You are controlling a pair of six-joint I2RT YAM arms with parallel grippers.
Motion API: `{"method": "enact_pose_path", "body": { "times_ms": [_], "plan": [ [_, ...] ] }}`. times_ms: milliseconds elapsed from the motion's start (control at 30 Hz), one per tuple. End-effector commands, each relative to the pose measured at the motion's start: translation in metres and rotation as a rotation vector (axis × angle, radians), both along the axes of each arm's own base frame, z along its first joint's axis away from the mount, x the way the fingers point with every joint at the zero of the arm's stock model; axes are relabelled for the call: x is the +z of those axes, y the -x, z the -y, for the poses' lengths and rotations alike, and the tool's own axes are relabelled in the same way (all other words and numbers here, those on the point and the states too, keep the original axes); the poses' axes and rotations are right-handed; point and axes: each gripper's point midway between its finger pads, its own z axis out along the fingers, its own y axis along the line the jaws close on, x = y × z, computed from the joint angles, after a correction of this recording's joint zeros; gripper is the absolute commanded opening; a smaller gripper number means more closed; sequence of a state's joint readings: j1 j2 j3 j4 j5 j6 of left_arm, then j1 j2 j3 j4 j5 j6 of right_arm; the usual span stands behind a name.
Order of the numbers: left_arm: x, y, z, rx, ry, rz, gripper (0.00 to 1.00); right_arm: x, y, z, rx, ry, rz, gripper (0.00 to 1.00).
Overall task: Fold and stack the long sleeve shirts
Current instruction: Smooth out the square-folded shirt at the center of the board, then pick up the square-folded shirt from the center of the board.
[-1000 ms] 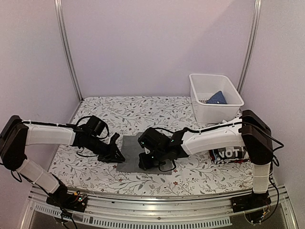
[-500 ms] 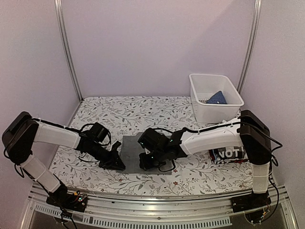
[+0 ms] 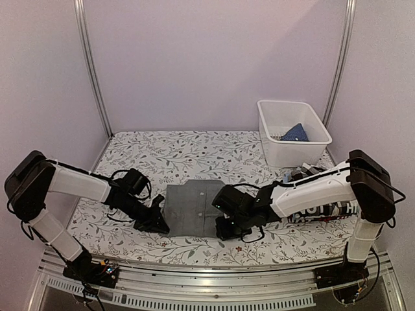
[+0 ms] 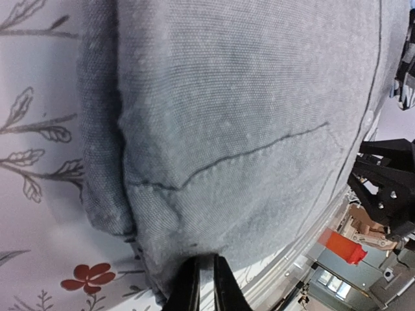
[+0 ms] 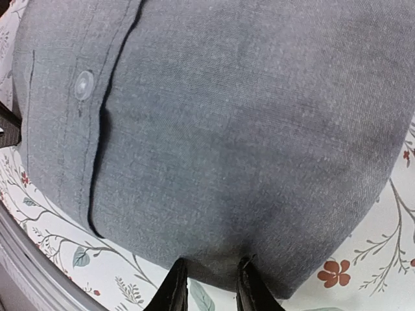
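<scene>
Stretching between the side walls, the flower-printed tabletop [image 3: 194, 146] shows bare print along its back edge, in its back left corner and in a narrow strip along its front edge. The grey shirt [image 3: 191, 208] lies flat near the middle of the front edge, folded into a rough rectangle with its button placket running front to back. The white bin [image 3: 285, 152] stands in the back right corner, well apart from the grey shirt, with the blue shirt [image 3: 296, 132] inside it. The dark shirt [image 3: 324, 212] lies at the right edge, mostly hidden under the right arm, and a bit of the checked shirt [image 4: 405, 78] shows beyond that arm. The left gripper [image 3: 159, 223] sits at the grey shirt's front left corner, fingers nearly together, pinching the folded edge. The right gripper [image 3: 227, 228] sits at the shirt's front right corner, its fingers nipping the hem between them.
</scene>
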State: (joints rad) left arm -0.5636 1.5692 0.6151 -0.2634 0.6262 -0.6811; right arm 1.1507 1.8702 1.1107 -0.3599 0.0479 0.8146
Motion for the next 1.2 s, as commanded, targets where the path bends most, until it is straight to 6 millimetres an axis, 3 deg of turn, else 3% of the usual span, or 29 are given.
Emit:
{"method": "enact_pose_path", "body": {
  "times_ms": [0,300,467,567,733,967,1167],
  "plan": [
    [-0.002,0.001,-0.006,-0.007,-0.061,0.009,0.10,0.003,0.003,0.010,-0.056,-0.017,-0.027,0.25],
    [0.046,-0.036,-0.008,0.028,-0.082,0.154,0.14,0.072,-0.015,-0.007,-0.049,-0.119,0.084,0.25],
    [0.051,-0.065,-0.025,0.085,-0.098,0.194,0.17,0.090,-0.041,-0.008,-0.053,-0.151,0.123,0.26],
    [0.051,-0.086,-0.031,0.105,-0.112,0.222,0.18,0.089,-0.067,-0.003,-0.074,-0.140,0.151,0.26],
    [0.049,-0.104,-0.029,0.106,-0.087,0.231,0.23,0.063,-0.090,0.008,-0.090,-0.097,0.139,0.25],
    [0.031,-0.108,-0.029,0.090,-0.090,0.203,0.30,0.021,-0.090,0.021,-0.095,-0.056,0.080,0.24],
    [0.011,-0.101,-0.031,0.077,-0.108,0.167,0.34,0.007,-0.086,0.027,-0.098,-0.033,0.064,0.24]
  ]
}}
